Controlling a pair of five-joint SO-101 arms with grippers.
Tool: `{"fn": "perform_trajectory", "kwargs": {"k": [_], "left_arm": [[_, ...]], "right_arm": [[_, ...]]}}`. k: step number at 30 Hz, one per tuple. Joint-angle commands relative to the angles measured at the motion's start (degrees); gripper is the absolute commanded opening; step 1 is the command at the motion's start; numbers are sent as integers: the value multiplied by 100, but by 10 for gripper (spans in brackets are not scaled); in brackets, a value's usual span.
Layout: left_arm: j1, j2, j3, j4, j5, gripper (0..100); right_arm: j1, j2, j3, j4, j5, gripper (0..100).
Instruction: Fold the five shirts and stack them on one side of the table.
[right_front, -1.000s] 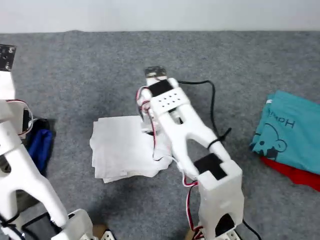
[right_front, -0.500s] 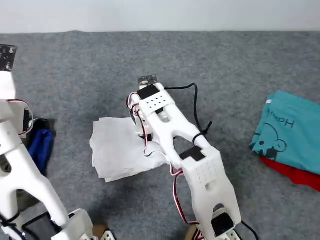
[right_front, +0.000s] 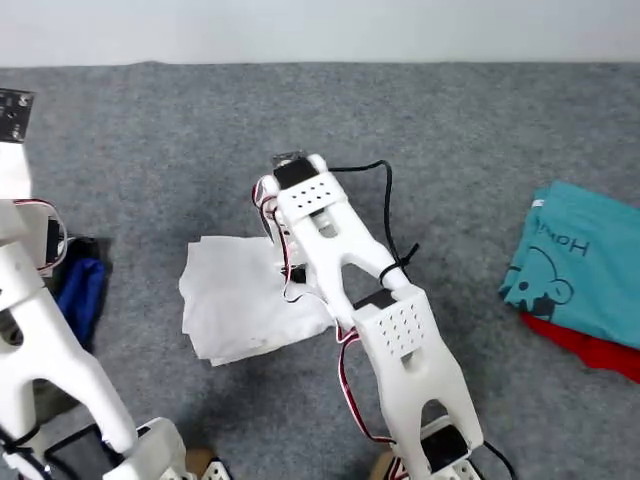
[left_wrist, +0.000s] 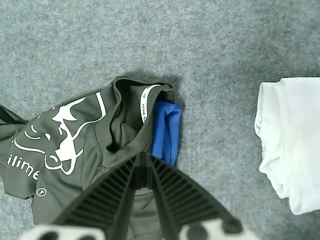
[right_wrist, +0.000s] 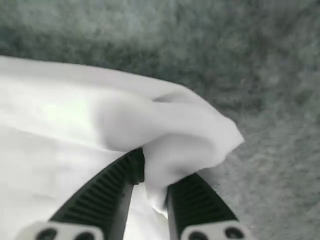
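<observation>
Right arm (right_front: 330, 230): stretched from the near edge toward mid-table, wrist tipped down over the right edge of the white shirt (right_front: 235, 300). A black cable (right_front: 385, 200) loops off its upper link.

Right gripper (right_wrist: 152, 177): fingers nearly closed, pinching a raised fold at the white shirt's corner. The cloth bunches between the black fingers (right_wrist: 115, 190) and bulges above them.

Left arm (right_front: 40, 340): at the left edge of the table, stretched from the near edge toward mid-table.

Left gripper (left_wrist: 145, 161): pointed down, hanging over the grey shirt (left_wrist: 65, 150). Tips pressed together, nothing visible between them. They do not touch the cloth.

White shirt: partly folded into a rough rectangle left of centre, layers uneven along the near edge.

Grey shirt: crumpled at the far left, white print up, collar open. The blue shirt (left_wrist: 165, 130) is folded narrow and tucked against that collar, touching it. Both lie well apart from the white shirt, with bare surface between.

Teal shirt (right_front: 580, 265): folded at the right edge, dark print up, lying on the red shirt (right_front: 590, 350), which shows along its near side.

Surface: grey carpet (right_front: 150, 130), coarse pile, covering the whole table. A pale wall (right_front: 320, 30) runs along the far edge.
</observation>
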Motion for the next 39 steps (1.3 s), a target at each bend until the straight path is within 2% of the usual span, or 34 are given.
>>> {"fn": "perform_trajectory", "kwargs": {"k": [1,9,18,26,28,32,35,39], "left_arm": [[0,-167,-13,-53,-53,6],[0,-167,-13,-53,-53,6],[0,-167,-13,-18,-53,6],[0,-176,-13,70,-26,6],[0,-193,31,70,-26,6],[0,-229,171,70,-26,6],[0,-229,207,70,-26,6],[0,-229,215,70,-26,6]], "right_arm": [[462,-110,-378,268,149,9],[1587,-998,-396,242,1609,9],[2730,-708,-484,-681,5354,9],[3046,-637,-905,-1516,7288,9],[3002,-629,-888,-1675,7543,9],[2941,-629,-888,-1833,7552,9],[2976,-629,-888,-1771,7508,65],[3073,-708,-923,-1771,6365,193]]}}
